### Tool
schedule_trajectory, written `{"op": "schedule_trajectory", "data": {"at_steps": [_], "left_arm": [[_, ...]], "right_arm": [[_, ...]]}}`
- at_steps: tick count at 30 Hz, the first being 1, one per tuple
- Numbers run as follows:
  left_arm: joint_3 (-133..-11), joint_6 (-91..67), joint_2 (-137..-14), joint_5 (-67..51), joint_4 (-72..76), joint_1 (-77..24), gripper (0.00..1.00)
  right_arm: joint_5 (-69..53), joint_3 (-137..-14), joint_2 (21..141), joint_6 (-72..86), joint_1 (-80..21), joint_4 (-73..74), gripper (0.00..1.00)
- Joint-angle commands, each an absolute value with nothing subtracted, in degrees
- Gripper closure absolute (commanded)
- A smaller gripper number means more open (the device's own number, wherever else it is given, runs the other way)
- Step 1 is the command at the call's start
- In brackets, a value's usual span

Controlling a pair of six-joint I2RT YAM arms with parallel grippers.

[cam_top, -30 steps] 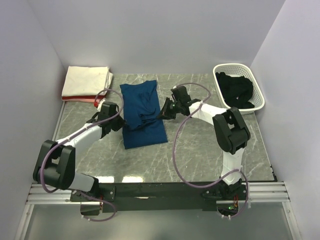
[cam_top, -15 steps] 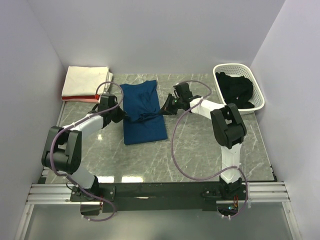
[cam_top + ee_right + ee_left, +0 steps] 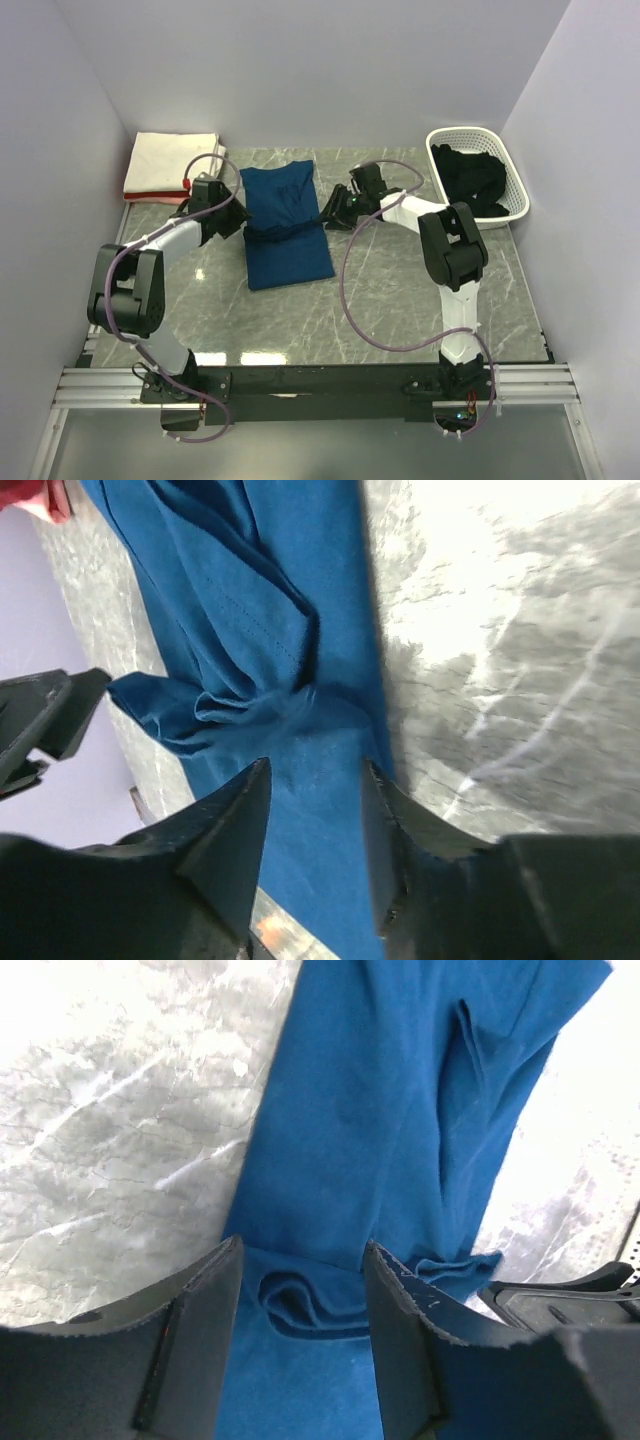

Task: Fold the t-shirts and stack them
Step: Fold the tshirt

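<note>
Top external, table (image 3: 420,300): blue t-shirt (image 3: 290,255) lies mid-table, between both arms.
Left gripper (image 3: 236,222): jaws just parted; we see nothing held.
Right gripper (image 3: 328,213): same, cloth released.
Ridge (image 3: 285,232): bunched mid-shirt; we judge fold unfinished.

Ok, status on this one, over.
Both open: left end effector, right end effector. The blue t-shirt lies flat, bunched across the middle. Nothing blocking.
</note>
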State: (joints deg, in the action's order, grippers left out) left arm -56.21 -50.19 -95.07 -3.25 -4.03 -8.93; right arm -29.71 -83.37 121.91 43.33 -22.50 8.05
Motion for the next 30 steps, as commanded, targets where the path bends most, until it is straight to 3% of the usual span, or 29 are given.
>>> {"op": "schedule_trajectory", "data": {"at_steps": [1,5,8,9,10,11,14,21,30], "left_arm": [[-57.66,-48.43,-89.85,-3.26,-4.21,-8.70,0.43],[-53.01,-49.39,-84.83,-0.71,-6.23,-10.80,0.47],[-49.75,-49.92,-81.22,1.57,-7.29,-13.70,0.56],[-49.14,-50.62,-80.69,1.67,-7.29,-14.49,0.67],[-47.83,-50.80,-80.07,1.67,-7.03,-15.46,0.71],[-47.46,-50.97,-79.98,2.45,-6.77,-17.12,0.84],[-47.28,-52.03,-81.99,2.38,-6.07,-19.76,0.99],[-52.46,-52.12,-90.43,1.58,-5.45,-22.59,0.99],[-64.94,-50.01,-104.48,-1.05,-6.41,-19.78,0.99]], "right_arm": [[-27.52,-83.42,115.85,40.79,-21.97,8.43,0.50],[-24.35,-79.64,109.53,39.12,-23.11,8.00,0.50],[-20.93,-77.44,106.54,37.09,-25.04,8.79,0.51],[-20.31,-77.08,106.26,36.65,-26.53,8.88,0.51],[-19.78,-76.56,106.00,36.04,-27.24,8.96,0.52],[-19.17,-76.47,105.91,35.86,-28.12,8.88,0.52],[-17.85,-77.25,107.22,35.33,-31.19,9.58,0.53],[-17.31,-83.13,114.33,34.19,-34.98,11.60,0.54],[-16.88,-99.64,127.78,33.05,-34.81,18.54,0.57]]}}
